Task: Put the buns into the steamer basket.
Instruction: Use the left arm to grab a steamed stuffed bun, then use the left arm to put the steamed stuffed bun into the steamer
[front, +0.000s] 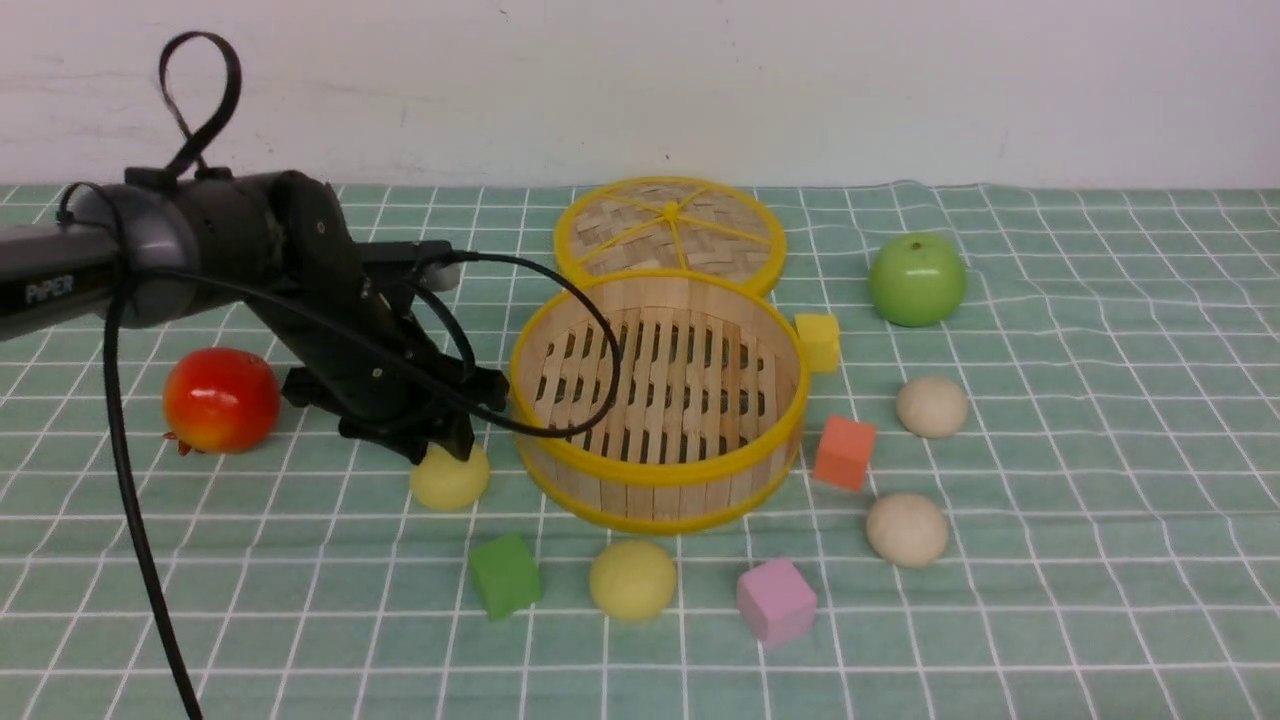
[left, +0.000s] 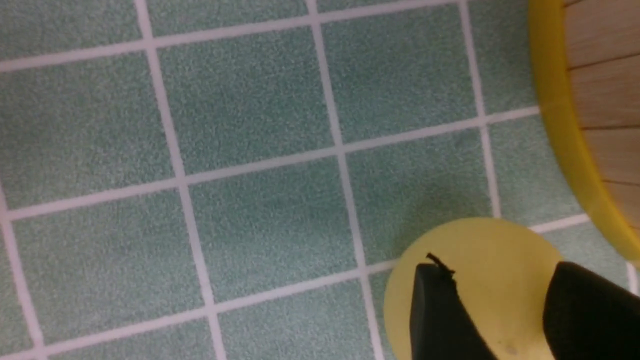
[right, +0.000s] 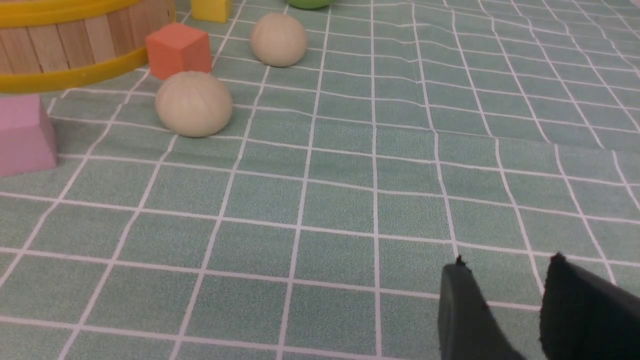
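Observation:
The steamer basket (front: 655, 478) stands empty at mid-table, also in the left wrist view (left: 575, 125) and right wrist view (right: 75, 45). Two pale yellow buns lie on the cloth: one (front: 455, 485) left of the basket, one (front: 632, 580) in front of it. Two beige buns (front: 932, 406) (front: 907, 529) lie to the right, also seen in the right wrist view (right: 278, 40) (right: 194, 103). My left gripper (front: 445, 448) is open, right over the left yellow bun (left: 480, 250), fingers either side of its top (left: 500, 270). My right gripper (right: 507, 261) is open, empty, low over bare cloth.
The woven lid (front: 670, 230) leans behind the basket. A green apple (front: 917, 280) is at back right, a red fruit (front: 220, 400) at left. Yellow (front: 818, 342), orange (front: 845, 452), pink (front: 776, 601) and green (front: 505, 575) cubes surround the basket. The arm's cable hangs across the basket.

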